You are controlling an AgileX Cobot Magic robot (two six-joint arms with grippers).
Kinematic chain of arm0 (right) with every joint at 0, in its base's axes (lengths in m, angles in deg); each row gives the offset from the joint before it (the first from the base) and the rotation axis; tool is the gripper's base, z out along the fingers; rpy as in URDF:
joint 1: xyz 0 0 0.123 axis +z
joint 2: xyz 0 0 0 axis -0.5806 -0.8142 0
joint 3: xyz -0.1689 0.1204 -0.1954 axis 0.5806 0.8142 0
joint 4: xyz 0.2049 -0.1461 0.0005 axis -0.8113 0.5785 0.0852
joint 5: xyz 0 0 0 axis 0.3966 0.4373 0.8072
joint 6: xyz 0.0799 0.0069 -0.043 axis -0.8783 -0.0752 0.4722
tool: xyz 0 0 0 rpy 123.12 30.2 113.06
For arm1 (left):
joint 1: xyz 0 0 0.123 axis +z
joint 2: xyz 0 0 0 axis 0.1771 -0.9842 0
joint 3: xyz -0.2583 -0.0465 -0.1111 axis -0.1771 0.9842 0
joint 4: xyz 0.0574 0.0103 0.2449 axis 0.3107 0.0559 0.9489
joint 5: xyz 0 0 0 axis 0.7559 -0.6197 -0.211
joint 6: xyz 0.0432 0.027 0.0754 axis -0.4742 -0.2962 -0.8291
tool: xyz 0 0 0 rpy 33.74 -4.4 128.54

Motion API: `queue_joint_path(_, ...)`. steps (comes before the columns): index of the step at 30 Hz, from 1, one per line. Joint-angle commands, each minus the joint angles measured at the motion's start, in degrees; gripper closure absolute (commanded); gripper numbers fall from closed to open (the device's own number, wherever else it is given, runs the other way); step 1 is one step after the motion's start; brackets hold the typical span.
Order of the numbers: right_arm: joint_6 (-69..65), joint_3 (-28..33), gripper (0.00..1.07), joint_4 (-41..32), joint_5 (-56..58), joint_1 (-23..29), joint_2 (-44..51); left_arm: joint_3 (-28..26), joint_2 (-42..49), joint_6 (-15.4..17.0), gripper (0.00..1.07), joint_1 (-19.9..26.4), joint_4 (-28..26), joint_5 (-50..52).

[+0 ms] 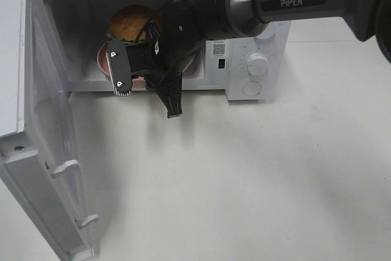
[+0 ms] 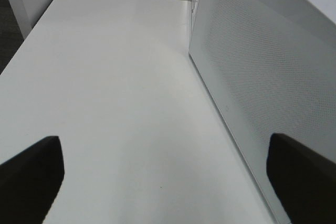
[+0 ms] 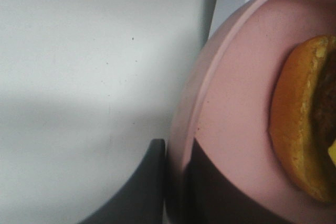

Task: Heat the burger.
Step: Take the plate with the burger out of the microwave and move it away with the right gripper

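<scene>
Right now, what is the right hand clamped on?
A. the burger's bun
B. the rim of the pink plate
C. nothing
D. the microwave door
B: in the right wrist view the right hand pinches the pink plate's rim, with the burger sitting on it untouched.

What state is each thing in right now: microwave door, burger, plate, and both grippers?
Microwave door: swung wide open.
Burger: upright on the plate, inside the microwave.
Plate: inside the microwave, its rim clamped by the right gripper.
Right gripper: shut on the plate rim, one finger on each side.
Left gripper: open, holding nothing, above the table beside the door.
</scene>
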Motion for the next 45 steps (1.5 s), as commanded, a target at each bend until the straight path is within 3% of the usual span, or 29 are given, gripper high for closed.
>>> queue_joint_path(1, 1.15, 3.67, 1.07, 1.15, -6.13, 0.06, 4.18, 0.23, 0.97, -0.11, 0.09, 0.17, -0.46, 0.52)
queue_joint_path(10, 1.09, 8.25, 1.07, 1.09, -7.62, 0.69, 7.28, 0.23, 0.97, -0.11, 0.09, 0.17, -0.46, 0.52)
queue_joint_path(45, -0.17, 38.50, 1.07, 0.46, -23.72, 3.44, 27.39, 0.23, 0.97, -0.11, 0.09, 0.17, -0.46, 0.52)
